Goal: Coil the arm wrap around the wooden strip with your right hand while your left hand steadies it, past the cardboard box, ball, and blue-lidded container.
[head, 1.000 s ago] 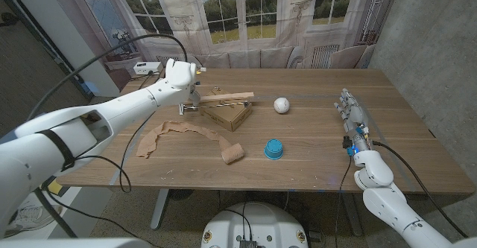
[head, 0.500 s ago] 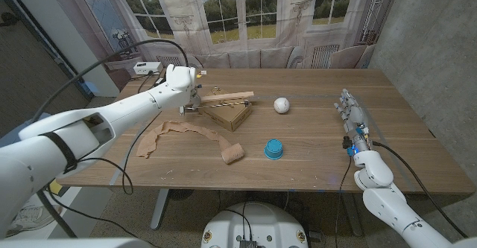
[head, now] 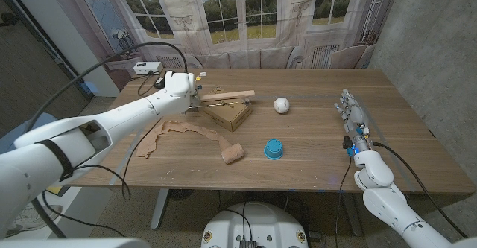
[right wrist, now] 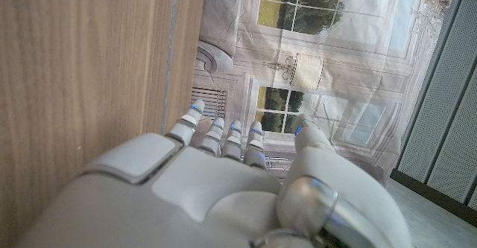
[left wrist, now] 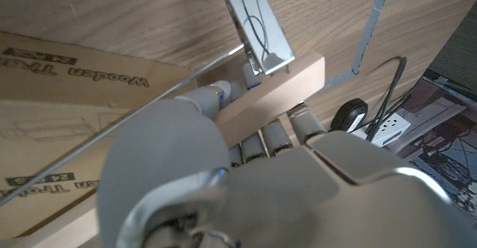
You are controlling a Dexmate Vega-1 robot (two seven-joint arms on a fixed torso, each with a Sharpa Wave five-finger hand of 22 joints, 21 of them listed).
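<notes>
Your left hand (head: 181,83) grips the near end of the wooden strip (head: 227,96), which lies across the top of the cardboard box (head: 229,112) toward the far left of the wooden table (head: 313,159); the left wrist view shows fingers (left wrist: 272,136) curled under the strip and the thumb over it. Your right hand (head: 353,118) waits well apart at the table's right side, fingers extended and apart, holding nothing.

The arm wrap (head: 186,132) trails in a loose tan arc in front of the box, its rolled end (head: 232,153) just beside the blue-lidded container (head: 273,149). It looks soft, light and limp, likely to sag and drag rather than slide cleanly, so the rolled end seems your best purchase: pinch it there and the loose length should pay out as you coil. The strip looks stiff and light, and probably tips easily off the box if you pull the wrap hard, so your left grip matters.

The ball (head: 281,105) sits just right of the box and may roll at a touch. The tabletop is smooth, bare wood. Behind it hang pale curtains printed with window scenes; a grey wall stands to the right.
</notes>
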